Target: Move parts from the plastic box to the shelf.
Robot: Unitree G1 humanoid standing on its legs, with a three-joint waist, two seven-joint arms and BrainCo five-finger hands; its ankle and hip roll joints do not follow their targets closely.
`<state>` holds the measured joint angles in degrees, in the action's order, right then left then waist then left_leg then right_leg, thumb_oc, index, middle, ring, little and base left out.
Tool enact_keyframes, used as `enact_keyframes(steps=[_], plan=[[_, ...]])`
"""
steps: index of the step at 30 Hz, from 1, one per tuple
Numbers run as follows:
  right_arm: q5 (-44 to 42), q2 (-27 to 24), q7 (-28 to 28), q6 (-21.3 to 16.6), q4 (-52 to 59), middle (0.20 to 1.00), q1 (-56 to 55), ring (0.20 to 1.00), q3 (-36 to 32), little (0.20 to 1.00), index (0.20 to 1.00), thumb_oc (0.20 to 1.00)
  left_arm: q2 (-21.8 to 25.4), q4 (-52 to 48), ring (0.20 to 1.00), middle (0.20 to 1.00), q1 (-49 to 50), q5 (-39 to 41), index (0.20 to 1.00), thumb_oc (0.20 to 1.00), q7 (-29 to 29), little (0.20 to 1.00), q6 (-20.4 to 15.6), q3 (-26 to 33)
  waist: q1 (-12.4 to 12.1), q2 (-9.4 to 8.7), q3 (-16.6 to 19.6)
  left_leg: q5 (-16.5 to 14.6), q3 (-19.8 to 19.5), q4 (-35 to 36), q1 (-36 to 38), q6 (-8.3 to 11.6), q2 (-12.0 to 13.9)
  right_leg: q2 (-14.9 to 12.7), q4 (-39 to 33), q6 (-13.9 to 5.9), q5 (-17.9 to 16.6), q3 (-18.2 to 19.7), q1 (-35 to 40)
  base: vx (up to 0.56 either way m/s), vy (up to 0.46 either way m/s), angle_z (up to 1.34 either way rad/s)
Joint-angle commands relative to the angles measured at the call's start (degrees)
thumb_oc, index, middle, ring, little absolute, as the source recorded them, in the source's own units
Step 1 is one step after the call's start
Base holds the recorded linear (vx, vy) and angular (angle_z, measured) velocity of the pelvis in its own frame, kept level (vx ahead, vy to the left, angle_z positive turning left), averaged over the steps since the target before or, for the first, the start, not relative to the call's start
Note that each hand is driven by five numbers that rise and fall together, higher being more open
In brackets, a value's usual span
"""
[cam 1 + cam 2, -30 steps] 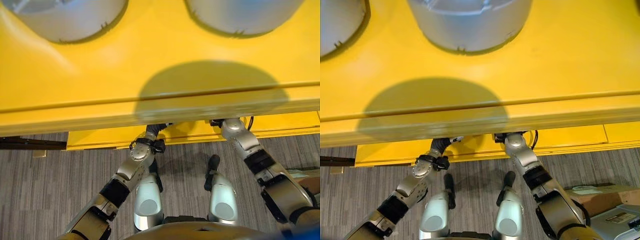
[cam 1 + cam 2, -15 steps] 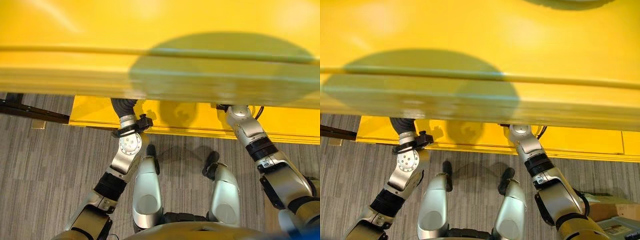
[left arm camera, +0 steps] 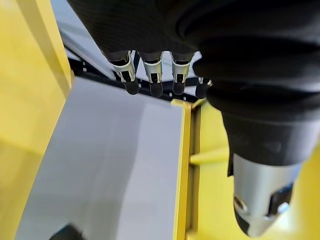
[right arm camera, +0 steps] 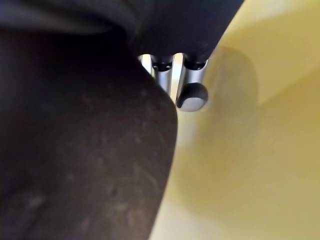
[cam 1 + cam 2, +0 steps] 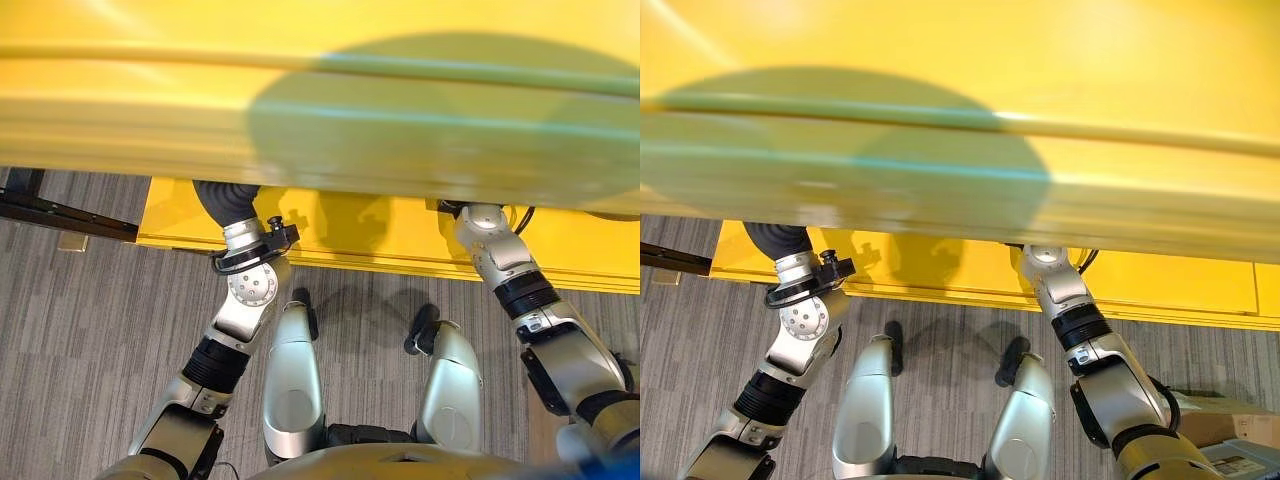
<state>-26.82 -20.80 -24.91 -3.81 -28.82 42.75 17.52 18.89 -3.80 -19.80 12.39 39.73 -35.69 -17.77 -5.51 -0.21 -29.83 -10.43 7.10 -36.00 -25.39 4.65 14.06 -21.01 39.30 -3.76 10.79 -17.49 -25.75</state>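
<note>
Across the upper part of both eye views runs the yellow shelf, broad, smooth and glossy, with a raised lip along its near edge. Below the shelf lies grey ribbed carpet floor (image 5: 80,330). A cardboard box (image 5: 1220,420) sits on that floor, off to the right of the yellow shelf. Both arms reach up under the shelf's near edge, wrists bent, dark ribbed covers meeting its underside. The left robot hand (image 3: 150,75) holds its dark-tipped fingers straight and released, gripping nothing, just beside a yellow ribbed wall. The right robot hand (image 4: 192,95) lies close against smooth yellow plastic; whether it grasps anything I cannot tell. No parts can be made out.
</note>
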Motion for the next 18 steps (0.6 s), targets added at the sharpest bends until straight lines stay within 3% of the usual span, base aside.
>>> enact_keyframes(steps=[1,5,9,10,18], plan=[[-3.79,1.52,1.35,2.24,-3.65,0.2,0.13,0.2,-1.16,0.2,0.2,0.2,0.87,-5.62,1.0,1.0,-1.46,0.98,1.0,1.0,-4.64,1.0,-3.34,-0.63,0.49,0.88,0.05,0.09,7.13,0.05,0.52,-3.47,-0.4,2.76,9.45,3.05,6.39,0.03,0.45,-0.1,0.009,0.06],[-3.09,-0.13,3.3,4.38,-4.6,0.2,1.76,0.2,-1.26,0.2,0.2,0.2,0.62,-5.18,1.0,1.0,-2.46,2.46,1.0,1.0,-7.74,1.0,-4.39,-1.75,0.98,1.03,0.05,-1.44,7.58,-3.23,-1.12,-3.83,0.47,1.76,12.94,3.3,7.41,0.54,-1.98,-0.12,0.011,0.08],[-3.84,-1.85,5.13,7.06,-5.44,0.2,4.15,0.2,-0.92,0.2,0.2,0.2,0.42,-5.65,1.0,1.0,-3.98,3.84,1.0,1.0,-11.77,1.0,-3.31,-3.36,1.48,0.52,0.06,-5.86,6.52,-12.07,-5.07,-4.67,1.3,1.21,18.51,4.43,9.54,1.46,-5.75,-0.11,-0.006,0.02],[-3.31,-2.57,5.73,8.13,-6.15,0.2,5.37,0.2,-0.78,0.2,0.2,0.2,0.03,-5.57,1.0,1.0,-4.65,4.5,1.0,1.0,-12.76,1.0,-3.19,-3.96,1.77,0.24,0.07,-8.27,5.76,-16.75,-6.89,-5.09,1.56,1.29,21.25,5.07,10.74,2.1,-7.51,-0.09,-0.001,-0.1],[-3.16,-4.13,9.1,9.25,-9.5,0.2,8.03,0.2,-0.17,0.2,0.2,0.2,-1.09,-4.08,1.0,1.0,-6.87,6.36,1.0,1.0,-15.59,1.0,-2.93,-6.01,3.18,-0.32,1.21,-14.68,3.5,-30.86,-13.47,-5.82,2.56,1.97,29.42,6.0,13.75,4.48,-14.03,-0.05,0.019,-0.08]])
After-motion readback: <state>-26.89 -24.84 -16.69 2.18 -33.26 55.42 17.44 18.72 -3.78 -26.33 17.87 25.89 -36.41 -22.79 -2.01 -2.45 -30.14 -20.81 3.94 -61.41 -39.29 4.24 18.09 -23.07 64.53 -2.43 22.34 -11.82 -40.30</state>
